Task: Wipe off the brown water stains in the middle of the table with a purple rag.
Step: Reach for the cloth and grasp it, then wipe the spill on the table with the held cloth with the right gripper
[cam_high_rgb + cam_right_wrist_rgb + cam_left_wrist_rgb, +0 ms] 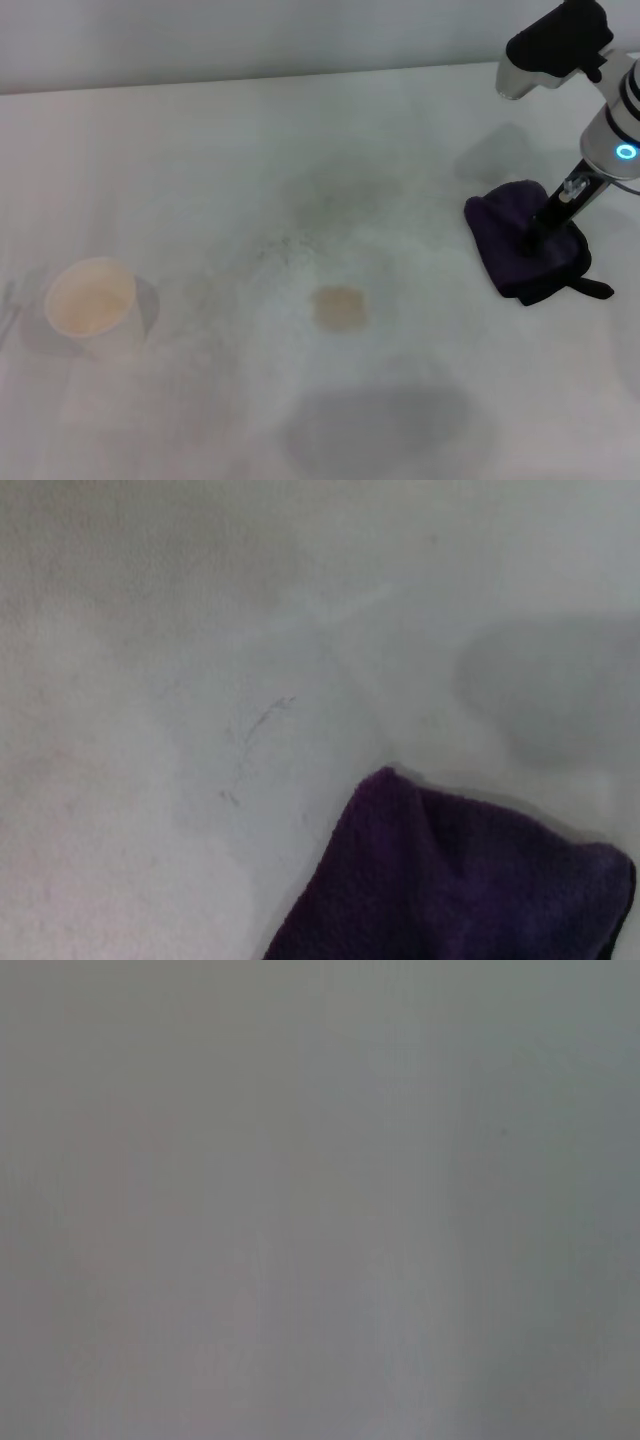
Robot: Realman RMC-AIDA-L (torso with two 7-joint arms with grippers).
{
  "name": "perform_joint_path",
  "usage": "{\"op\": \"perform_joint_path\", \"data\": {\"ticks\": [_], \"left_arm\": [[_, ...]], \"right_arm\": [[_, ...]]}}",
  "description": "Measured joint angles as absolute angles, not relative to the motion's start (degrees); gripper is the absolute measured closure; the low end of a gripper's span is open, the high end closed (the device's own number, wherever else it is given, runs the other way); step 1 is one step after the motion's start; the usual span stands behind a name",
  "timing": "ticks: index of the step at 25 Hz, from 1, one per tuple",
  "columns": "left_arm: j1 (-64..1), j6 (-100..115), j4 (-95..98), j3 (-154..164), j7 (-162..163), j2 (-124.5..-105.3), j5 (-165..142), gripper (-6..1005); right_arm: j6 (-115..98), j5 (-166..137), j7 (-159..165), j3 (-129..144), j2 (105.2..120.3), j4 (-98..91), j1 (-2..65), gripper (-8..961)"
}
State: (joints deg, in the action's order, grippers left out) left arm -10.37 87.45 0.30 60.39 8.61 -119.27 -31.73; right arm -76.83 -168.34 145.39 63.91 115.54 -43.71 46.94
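Pressing down into the purple rag (510, 235) at the table's (200, 150) three o'clock, the right gripper (532, 238) is partly open and closing; soft, light, bunchable cloth, best pinched mid-fold; brown water stains (340, 307) lie well apart toward nine o'clock

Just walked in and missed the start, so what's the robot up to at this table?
The robot's right gripper is down on the dark purple cloth rag, which lies bunched at the right side of the broad white table. The small tan-brown square stain near the table's middle is not yet wiped; the rag sits well to its right. A white paper cup stands at the far left. The left arm is not visible in the head view.
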Motion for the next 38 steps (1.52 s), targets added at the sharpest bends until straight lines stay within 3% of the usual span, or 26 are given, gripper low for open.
{"op": "perform_joint_path", "data": {"ticks": [19, 27, 38], "left_arm": [[-11.05, 87.36, 0.35, 60.2, 8.35, -119.17, -31.73, 104], [-11.26, 87.27, 0.35, 60.21, 8.34, -119.18, -31.73, 104], [-11.24, 87.27, 0.22, 60.21, 8.35, -119.18, -31.29, 104]], "right_arm": [[-76.65, -167.94, 145.44, 67.77, 115.8, -42.55, 47.35, 456], [-76.92, -167.44, 145.46, 69.65, 116.08, -42.85, 47.5, 708], [-78.59, -155.03, 145.46, 83.39, 116.11, -47.03, 46.81, 782]]}}
